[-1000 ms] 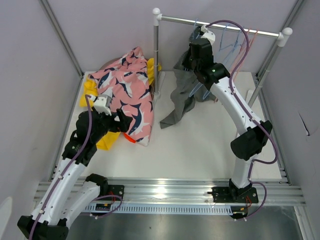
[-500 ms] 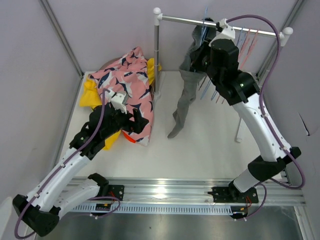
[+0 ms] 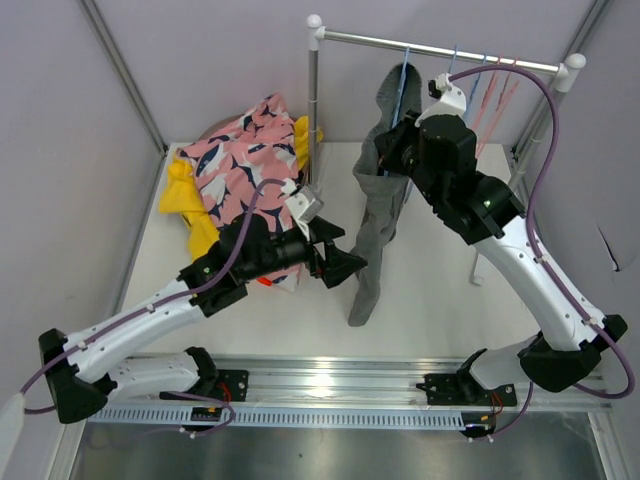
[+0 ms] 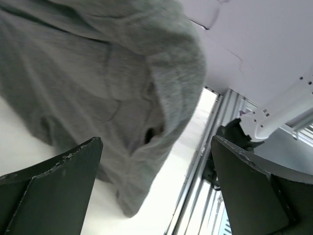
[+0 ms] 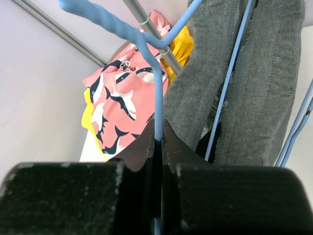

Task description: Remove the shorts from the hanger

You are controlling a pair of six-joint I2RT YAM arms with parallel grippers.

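Limp grey cloth shorts [image 3: 378, 215] are best pinched low by the parted left end effector [image 3: 345, 266]; the right end effector [image 5: 157, 136] is clamped on the thin blue hanger [image 5: 157, 95].

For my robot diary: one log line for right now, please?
left claw: open, beside grey shorts | right claw: shut on blue hanger | grey shorts: hanging from blue hanger

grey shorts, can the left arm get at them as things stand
Probably yes. The left gripper is open and aimed at the lower part of the grey shorts, with nothing between them. The right gripper holds the blue hanger, so they hang within its path.
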